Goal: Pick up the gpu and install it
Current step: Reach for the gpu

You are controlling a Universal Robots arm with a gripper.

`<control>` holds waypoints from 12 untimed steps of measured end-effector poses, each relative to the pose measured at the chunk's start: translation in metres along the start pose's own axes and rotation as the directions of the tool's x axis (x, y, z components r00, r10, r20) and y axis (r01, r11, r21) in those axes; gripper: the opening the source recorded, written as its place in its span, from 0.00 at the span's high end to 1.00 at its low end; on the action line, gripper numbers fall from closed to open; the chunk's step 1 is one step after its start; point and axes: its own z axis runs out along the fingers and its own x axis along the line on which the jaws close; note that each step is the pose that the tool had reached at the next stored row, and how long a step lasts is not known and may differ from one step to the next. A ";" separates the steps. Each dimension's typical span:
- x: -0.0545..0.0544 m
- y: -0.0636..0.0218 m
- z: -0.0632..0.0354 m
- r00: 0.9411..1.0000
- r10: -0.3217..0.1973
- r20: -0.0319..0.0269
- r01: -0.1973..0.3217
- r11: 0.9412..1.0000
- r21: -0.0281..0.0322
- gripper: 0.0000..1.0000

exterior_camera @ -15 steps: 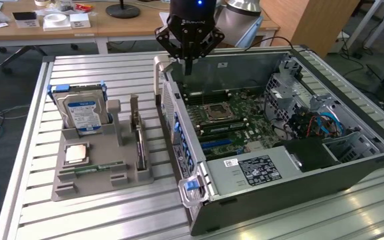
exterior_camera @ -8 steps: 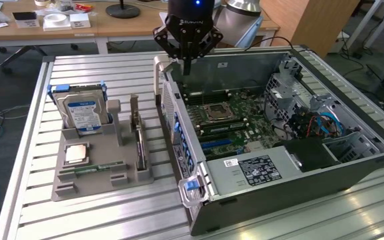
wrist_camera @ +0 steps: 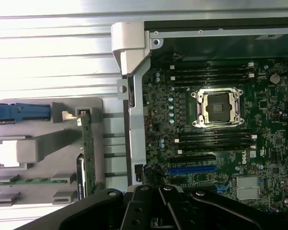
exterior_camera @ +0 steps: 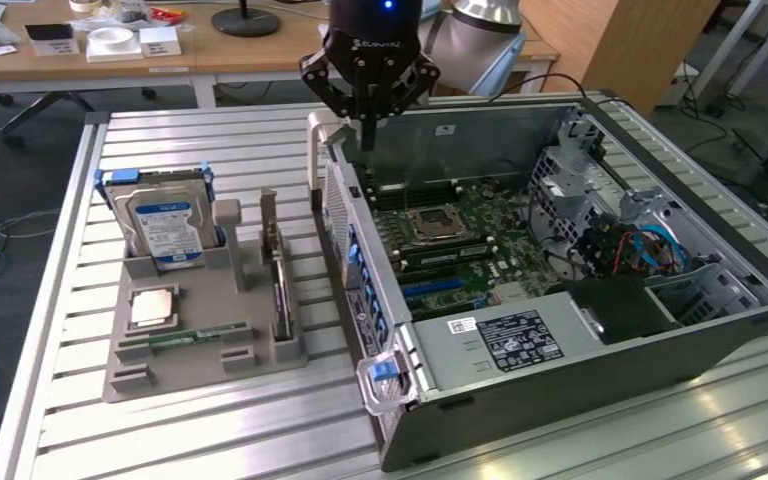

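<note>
**Gripper** (exterior_camera: 368, 138): single arm, pointing straight down. The fingers are pressed together and pinch nothing. It hangs over the far left corner of the open computer case (exterior_camera: 558, 390), just inside the case's left wall on the exterior view's left.

**gpu** (exterior_camera: 279, 290): not yet picked up. It stands on its long edge in the right-hand slot of the grey holder (exterior_camera: 171, 385), outside the case and just beside the case's left wall. From the wrist view it is seen edge-on as a thin dark-green strip (wrist_camera: 82, 153).

**Key relation:** the gpu lies to the exterior view's left of the fingers, nearer the camera and lower down, with the case wall between the two. Its long axis runs near to far, roughly parallel to that wall. The fingers are well apart from it, past its far end.

**Holder, other contents:**
- hard drive (exterior_camera: 160, 215), upright at the far left
- square processor chip (exterior_camera: 153, 307), lying flat
- memory stick (exterior_camera: 184, 338), standing on its long edge at the near side

**Case interior:**
- motherboard (exterior_camera: 478, 240), exposed, with its processor socket (wrist_camera: 217, 108) uncovered
- blue expansion slot (wrist_camera: 192, 169), which appears to hold no card

**Counter** (exterior_camera: 171, 150): slatted metal, carrying both the holder and the case.

**Status, as judged:** the pickup has not begun.
</note>
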 end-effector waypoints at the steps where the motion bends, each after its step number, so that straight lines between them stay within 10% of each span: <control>1: 0.001 -0.0001 0.0000 1.000 0.000 0.000 0.000 1.000 0.000 0.89; 12: 0.011 -0.0008 -0.0003 1.000 0.000 0.000 0.000 1.000 0.000 0.89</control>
